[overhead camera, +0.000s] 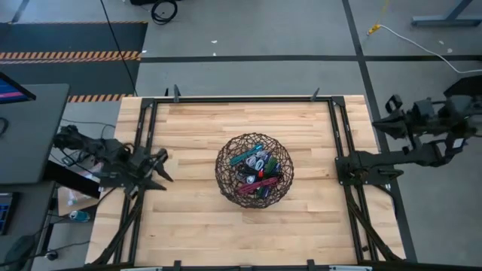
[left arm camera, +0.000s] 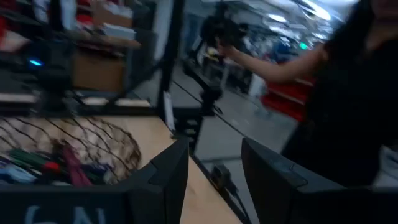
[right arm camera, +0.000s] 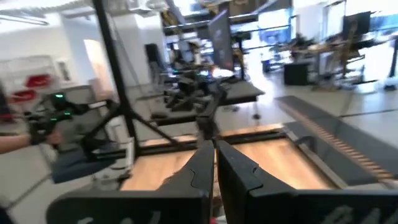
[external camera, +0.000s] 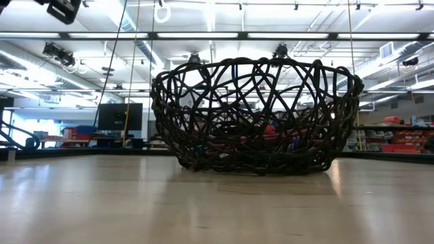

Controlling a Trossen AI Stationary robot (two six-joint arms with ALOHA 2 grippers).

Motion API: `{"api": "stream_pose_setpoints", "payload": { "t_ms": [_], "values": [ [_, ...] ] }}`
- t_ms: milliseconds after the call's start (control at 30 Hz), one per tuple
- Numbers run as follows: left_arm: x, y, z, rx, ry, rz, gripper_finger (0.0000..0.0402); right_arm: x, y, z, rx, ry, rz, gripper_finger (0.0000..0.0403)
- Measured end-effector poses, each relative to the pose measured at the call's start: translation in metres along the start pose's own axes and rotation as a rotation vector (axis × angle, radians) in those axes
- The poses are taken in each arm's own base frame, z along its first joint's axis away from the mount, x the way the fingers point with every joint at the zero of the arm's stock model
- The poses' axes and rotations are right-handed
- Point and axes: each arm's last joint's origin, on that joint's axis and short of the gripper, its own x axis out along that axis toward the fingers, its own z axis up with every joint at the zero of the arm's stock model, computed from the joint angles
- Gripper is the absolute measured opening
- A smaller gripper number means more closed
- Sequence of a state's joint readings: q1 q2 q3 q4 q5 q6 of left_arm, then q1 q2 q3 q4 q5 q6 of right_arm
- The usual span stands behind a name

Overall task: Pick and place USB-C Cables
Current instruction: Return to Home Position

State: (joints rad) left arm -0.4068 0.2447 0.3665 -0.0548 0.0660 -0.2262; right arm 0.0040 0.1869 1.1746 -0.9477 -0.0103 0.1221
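- Your cables (overhead camera: 256, 172) lie in a pile inside the round wire basket (overhead camera: 224, 154), in the middle of the table (overhead camera: 188, 233).
- Your left gripper (overhead camera: 163, 167) sits by the table's left edge, well apart from the basket. Its fingers (left arm camera: 168, 180) are apart and hold nothing.
- Your right gripper (overhead camera: 340, 168) sits by the right edge, also far from the cables. Its fingers (right arm camera: 199, 171) are together and hold nothing.

Maroon, teal, green cables (overhead camera: 254, 173); black basket (overhead camera: 222, 170)

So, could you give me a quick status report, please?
Left gripper open, far left; right gripper shut, far right. USB-C cables in wire basket, centre of table. Nothing in the way.
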Motion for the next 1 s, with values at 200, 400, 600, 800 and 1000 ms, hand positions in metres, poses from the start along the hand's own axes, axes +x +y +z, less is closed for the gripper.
{"api": "stream_pose_setpoints", "payload": {
  "t_ms": [200, 400, 600, 800, 1000],
  "values": [
    [0.005, 0.001, -0.018, -0.022, 0.001, -0.107, 0.0156, 0.016, -0.004, -0.051, 0.096, 0.02, 0.065, 0.0025],
    [0.008, 0.007, -0.042, -0.005, 0.042, -0.12, 0.0156, 0.039, -0.007, -0.077, 0.114, 0.091, 0.08, 0.0025],
    [0.009, 0.012, -0.066, 0.04, -0.007, -0.12, 0.0156, 0.056, -0.01, -0.093, 0.066, 0.107, 0.059, 0.0025],
    [0.008, 0.016, -0.079, 0.049, -0.067, -0.114, 0.0156, 0.062, -0.011, -0.098, 0.07, 0.109, 0.053, 0.0025],
    [0.008, 0.021, -0.079, 0.119, -0.079, -0.011, 0.0156, 0.074, -0.012, -0.106, 0.081, 0.094, 0.047, 0.0025]
  ]
}}
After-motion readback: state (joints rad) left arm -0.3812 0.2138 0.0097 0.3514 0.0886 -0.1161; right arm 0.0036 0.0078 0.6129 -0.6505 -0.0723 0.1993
